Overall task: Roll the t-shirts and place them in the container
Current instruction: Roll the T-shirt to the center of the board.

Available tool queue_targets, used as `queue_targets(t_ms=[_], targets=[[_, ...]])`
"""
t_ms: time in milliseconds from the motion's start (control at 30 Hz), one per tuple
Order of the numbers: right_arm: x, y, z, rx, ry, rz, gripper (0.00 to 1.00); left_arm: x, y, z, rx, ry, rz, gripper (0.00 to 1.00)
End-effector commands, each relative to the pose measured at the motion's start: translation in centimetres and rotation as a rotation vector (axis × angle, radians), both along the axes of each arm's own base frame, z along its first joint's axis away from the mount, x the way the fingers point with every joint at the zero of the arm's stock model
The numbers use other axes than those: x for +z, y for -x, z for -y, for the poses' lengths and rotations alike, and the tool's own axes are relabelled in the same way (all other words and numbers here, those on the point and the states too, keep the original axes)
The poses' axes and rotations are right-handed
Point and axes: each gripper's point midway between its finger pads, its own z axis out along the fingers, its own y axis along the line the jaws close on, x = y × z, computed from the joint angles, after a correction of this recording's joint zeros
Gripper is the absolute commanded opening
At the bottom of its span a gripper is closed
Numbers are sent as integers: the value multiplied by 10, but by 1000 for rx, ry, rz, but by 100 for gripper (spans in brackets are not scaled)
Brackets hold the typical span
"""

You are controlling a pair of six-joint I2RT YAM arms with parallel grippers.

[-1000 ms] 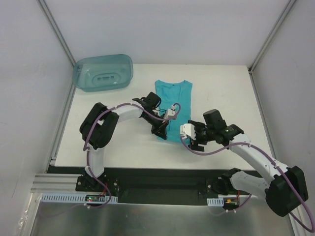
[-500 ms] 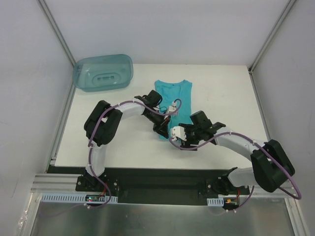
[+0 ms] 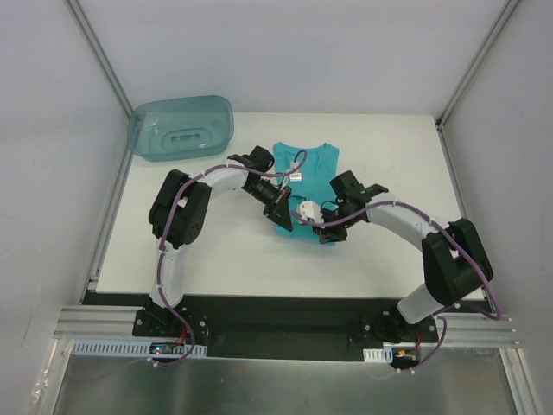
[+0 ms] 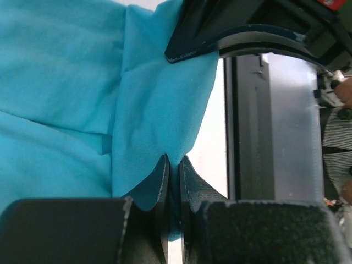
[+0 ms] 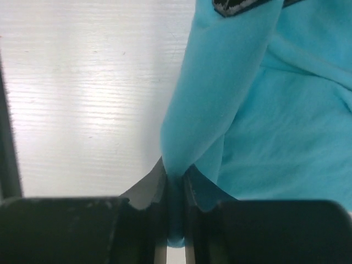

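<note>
While the left gripper (image 4: 174, 165) pinches a fold of the teal t-shirt (image 3: 309, 164) tight between its fingers, the right gripper (image 5: 175, 171) clamps the hem just beside it, and the rest of the shirt lies flat beyond both.

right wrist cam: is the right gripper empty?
No. In the right wrist view the right gripper is shut on a raised fold of the teal t-shirt.
</note>
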Motion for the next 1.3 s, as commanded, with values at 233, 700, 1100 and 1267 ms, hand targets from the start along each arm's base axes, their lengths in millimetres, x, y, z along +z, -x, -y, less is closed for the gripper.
queue_targets(t_ms=[233,700,1100,1267], targets=[[18,63,36,13,44,-695,11,21,10,-7,-46,-16,-269,0],[5,61,41,12,94,-916,13,-20,-1,-14,-13,-111,-392,0],[-2,34,34,-190,199,-1163,13,-63,-58,-41,243,-317,-323,26],[-2,25,32,-221,232,-1235,14,-49,-62,-65,304,-324,-253,31]])
